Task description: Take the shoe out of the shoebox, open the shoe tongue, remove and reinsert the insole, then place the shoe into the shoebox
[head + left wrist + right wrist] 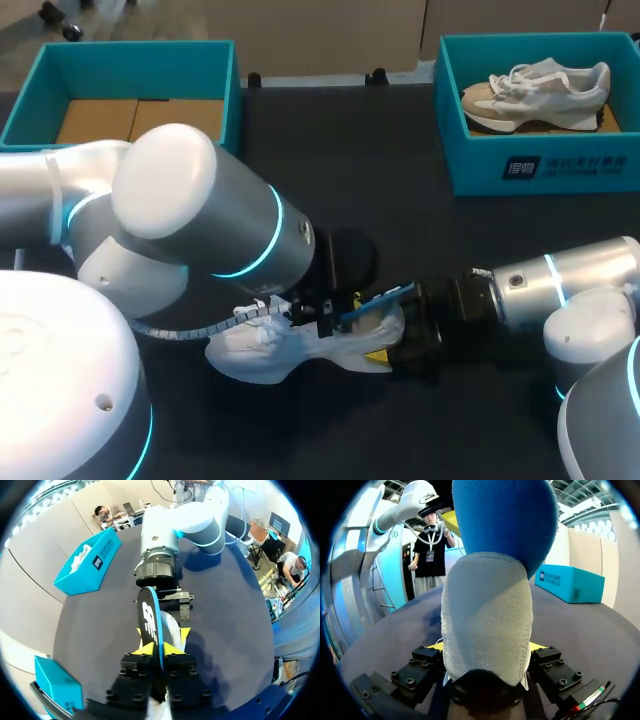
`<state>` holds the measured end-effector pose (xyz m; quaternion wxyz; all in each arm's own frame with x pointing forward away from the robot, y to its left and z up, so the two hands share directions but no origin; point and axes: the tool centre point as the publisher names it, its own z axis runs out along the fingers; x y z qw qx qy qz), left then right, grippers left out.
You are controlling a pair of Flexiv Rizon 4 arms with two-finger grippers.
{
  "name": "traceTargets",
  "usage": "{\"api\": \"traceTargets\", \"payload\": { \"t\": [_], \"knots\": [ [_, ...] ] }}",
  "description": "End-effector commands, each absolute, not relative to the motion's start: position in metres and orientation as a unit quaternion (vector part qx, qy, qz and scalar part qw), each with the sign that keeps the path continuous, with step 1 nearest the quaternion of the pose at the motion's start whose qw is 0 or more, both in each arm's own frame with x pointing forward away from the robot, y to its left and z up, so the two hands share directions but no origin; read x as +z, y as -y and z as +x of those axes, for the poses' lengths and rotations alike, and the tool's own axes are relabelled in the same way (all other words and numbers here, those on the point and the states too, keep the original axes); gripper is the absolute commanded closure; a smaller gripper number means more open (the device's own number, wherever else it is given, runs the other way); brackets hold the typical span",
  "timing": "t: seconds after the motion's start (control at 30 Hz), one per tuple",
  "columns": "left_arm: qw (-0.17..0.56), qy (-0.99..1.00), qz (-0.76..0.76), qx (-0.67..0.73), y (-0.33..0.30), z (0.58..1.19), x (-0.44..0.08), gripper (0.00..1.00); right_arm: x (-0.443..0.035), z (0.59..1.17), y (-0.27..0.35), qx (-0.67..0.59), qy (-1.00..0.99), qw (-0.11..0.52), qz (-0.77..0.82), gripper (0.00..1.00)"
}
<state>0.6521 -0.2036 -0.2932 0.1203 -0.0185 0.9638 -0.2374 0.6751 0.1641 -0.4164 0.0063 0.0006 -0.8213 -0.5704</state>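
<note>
Tabletop (430, 240): plain dark charcoal. Left shoebox (35, 95): teal, brown cardboard floor. Right shoebox (540, 165): teal, black print on its wall. Boxed shoe (540, 92): beige, white, pale grey. White shoe (270, 352): heel a pale grey knit. Insole (150, 622): blue one face, black the other with a white mark. Left pincer (159, 647) and right pincer (487, 647): black, yellow-tipped. Left arm (190, 215) and right arm (570, 285): silver-white, cyan rings.
</note>
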Motion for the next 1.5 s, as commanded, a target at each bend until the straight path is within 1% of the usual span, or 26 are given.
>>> {"api": "traceTargets", "payload": {
  "t": [0.03, 0.1, 0.2, 0.33, 0.43, 0.5, 0.6, 0.73, 1.23, 1.4, 1.5],
  "knots": [
    [0.123, -0.962, -0.022, -0.242, 0.198, 0.647, -0.301, 0.41, -0.418, 0.673, -0.165, -0.569, 0.823, 0.006, 0.0, 1.0],
    [0.126, -0.962, -0.024, -0.241, 0.199, 0.647, -0.305, 0.34, -0.418, 0.673, -0.165, -0.569, 0.823, 0.006, 0.0, 1.0],
    [0.127, -0.962, -0.027, -0.239, 0.202, 0.649, -0.31, 0.31, -0.418, 0.673, -0.165, -0.569, 0.823, 0.006, 0.0, 1.0],
    [0.134, -0.961, -0.034, -0.241, 0.205, 0.651, -0.313, 0.33, -0.418, 0.673, -0.165, -0.569, 0.823, 0.006, 0.0, 1.0],
    [0.142, -0.959, -0.036, -0.241, 0.208, 0.653, -0.319, 0.37, -0.418, 0.673, -0.165, -0.569, 0.823, 0.006, 0.0, 1.0],
    [0.16, -0.956, -0.041, -0.243, 0.209, 0.653, -0.323, 0.42, -0.418, 0.673, -0.165, -0.569, 0.823, 0.006, 0.0, 1.0],
    [0.164, -0.954, -0.049, -0.247, 0.21, 0.655, -0.329, 0.51, -0.418, 0.673, -0.165, -0.569, 0.823, 0.006, 0.0, 1.0],
    [0.165, -0.953, -0.055, -0.248, 0.213, 0.658, -0.335, 0.55, -0.418, 0.673, -0.165, -0.569, 0.823, 0.006, 0.0, 1.0],
    [0.205, -0.939, -0.084, -0.263, 0.21, 0.656, -0.335, 0.54, -0.418, 0.673, -0.165, -0.569, 0.823, 0.006, 0.0, 1.0],
    [0.202, -0.939, -0.092, -0.263, 0.213, 0.658, -0.338, 0.52, -0.418, 0.673, -0.165, -0.569, 0.823, 0.006, 0.0, 1.0],
    [0.208, -0.937, -0.096, -0.265, 0.213, 0.66, -0.338, 0.53, -0.418, 0.673, -0.165, -0.569, 0.823, 0.006, 0.0, 1.0]
  ]
}}
